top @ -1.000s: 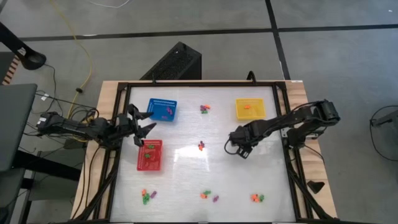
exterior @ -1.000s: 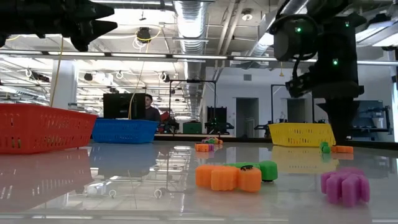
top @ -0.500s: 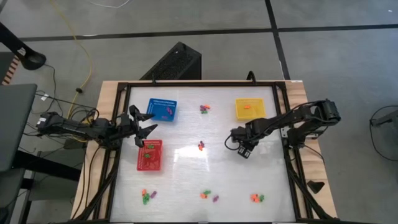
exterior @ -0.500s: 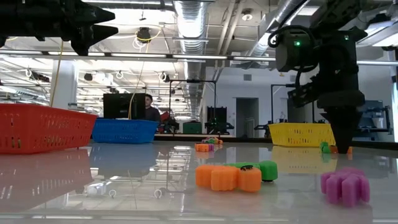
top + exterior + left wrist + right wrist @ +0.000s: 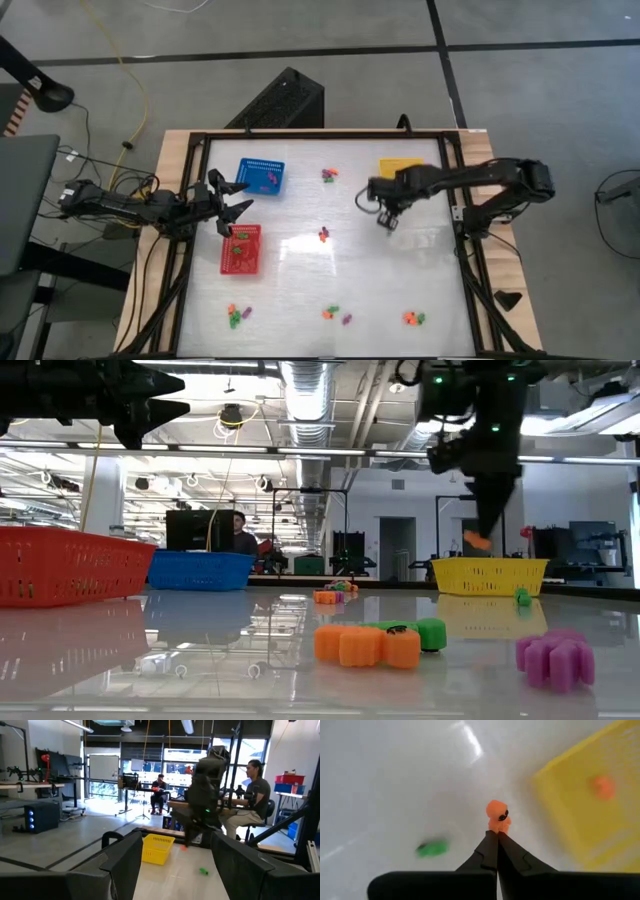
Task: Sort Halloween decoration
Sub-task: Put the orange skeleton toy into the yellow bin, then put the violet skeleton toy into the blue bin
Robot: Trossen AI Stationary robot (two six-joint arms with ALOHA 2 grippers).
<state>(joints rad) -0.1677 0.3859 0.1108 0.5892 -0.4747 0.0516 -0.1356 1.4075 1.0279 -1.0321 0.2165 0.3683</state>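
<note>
A small orange plastic trinket (image 5: pixel 497 818) is pinched in the right gripper (image 5: pixel 497 834) jaws, just beside the yellow mesh basket (image 5: pixel 580 795); the left gripper (image 5: pixel 228 201) jaws are spread.

Overhead, table-level, two wrist views; shared table (image 5: pixel 300 270).

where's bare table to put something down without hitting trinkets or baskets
The widest free patch lies right of the centre trinket cluster, in front of the right gripper. Another lies between the red basket and that cluster. Crowded: the front edge, where trinket piles sit in a row, and around the blue basket and yellow basket.
</note>
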